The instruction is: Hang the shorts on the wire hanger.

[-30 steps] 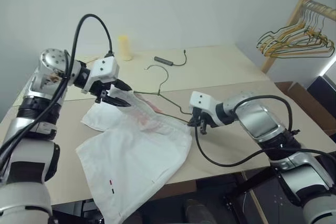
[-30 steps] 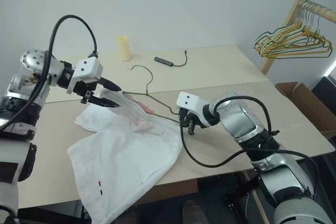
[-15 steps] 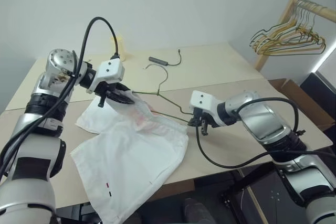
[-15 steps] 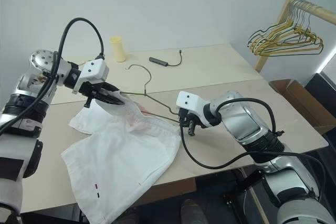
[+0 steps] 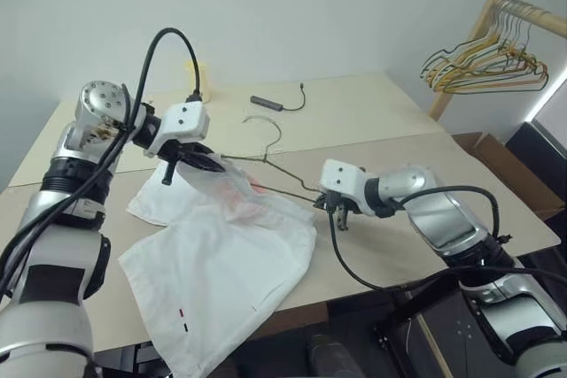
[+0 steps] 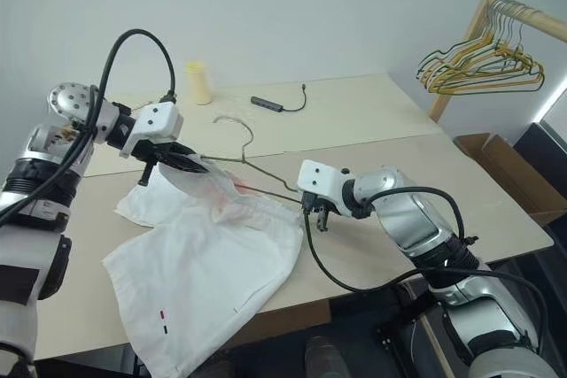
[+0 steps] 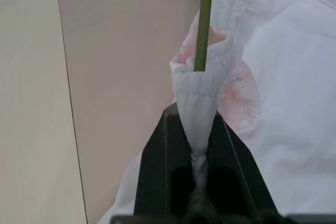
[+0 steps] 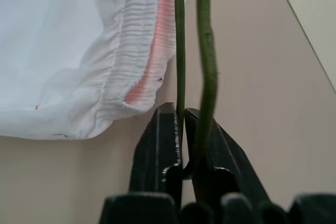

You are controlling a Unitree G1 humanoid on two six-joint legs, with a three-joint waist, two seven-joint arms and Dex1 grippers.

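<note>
From the head views, the shorts (image 5: 221, 258) lay spread on the table (image 5: 381, 121), and the hanger (image 5: 270, 161) ran across their upper edge, its hook pointing away from the shorts toward the far side of the table. The left gripper (image 5: 205, 164) was closed on a lifted fold of the waistband, probably to keep the opening raised so the wire could go through.

In the left wrist view, the fingers (image 7: 157, 182) pinched a cone of white cloth, and the green wire entered the top of this cone.

In the right wrist view, the right gripper (image 8: 181, 124) stood just beside the shorts' elastic edge; one wire passed between its nearly closed fingers, so it seemed to steady the hanger's corner
</note>
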